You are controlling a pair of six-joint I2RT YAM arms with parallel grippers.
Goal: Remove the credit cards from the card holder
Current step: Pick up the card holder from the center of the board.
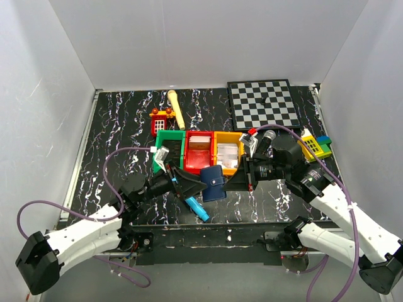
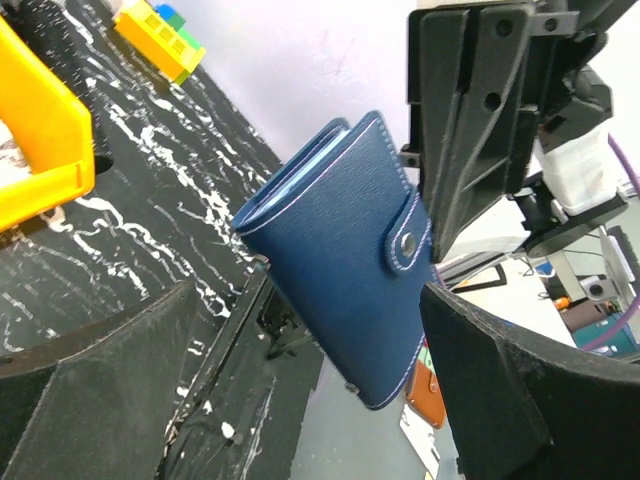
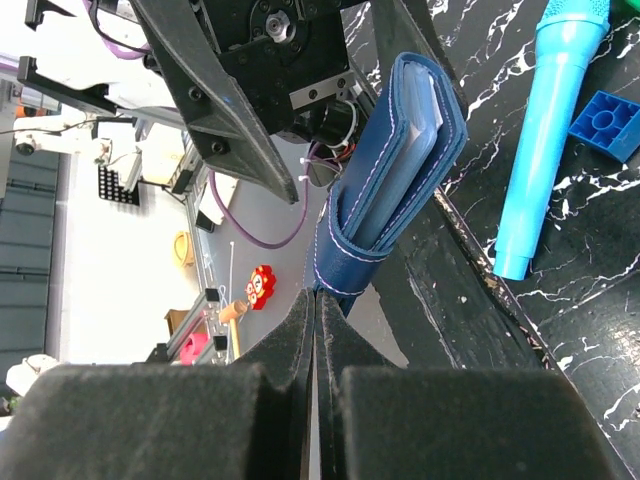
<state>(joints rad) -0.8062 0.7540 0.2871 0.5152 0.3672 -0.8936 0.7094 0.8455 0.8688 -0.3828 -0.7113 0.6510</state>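
Note:
The card holder (image 1: pixel 214 182) is a dark navy wallet with white stitching, snapped closed and held tilted above the table's near edge. My right gripper (image 1: pixel 238 181) is shut on its thin lower edge (image 3: pixel 315 295). In the right wrist view the card holder (image 3: pixel 400 160) rises from my closed fingertips, with light blue-grey layers at its top. My left gripper (image 1: pixel 189 186) is open, its fingers standing on either side of the card holder (image 2: pixel 340 250) without touching it; in its own view the left gripper (image 2: pixel 308 290) has a gap on the left but almost none on the right. No credit cards show.
Green (image 1: pixel 169 148), red (image 1: pixel 198 151) and yellow (image 1: pixel 228 151) bins stand in a row just behind the grippers. A cyan microphone (image 1: pixel 197 208) and a blue brick (image 3: pixel 608 122) lie at the table's front. A chessboard (image 1: pixel 263 104), toy houses (image 1: pixel 315 146) (image 1: pixel 162 119) and a wooden stick (image 1: pixel 176 108) lie further back.

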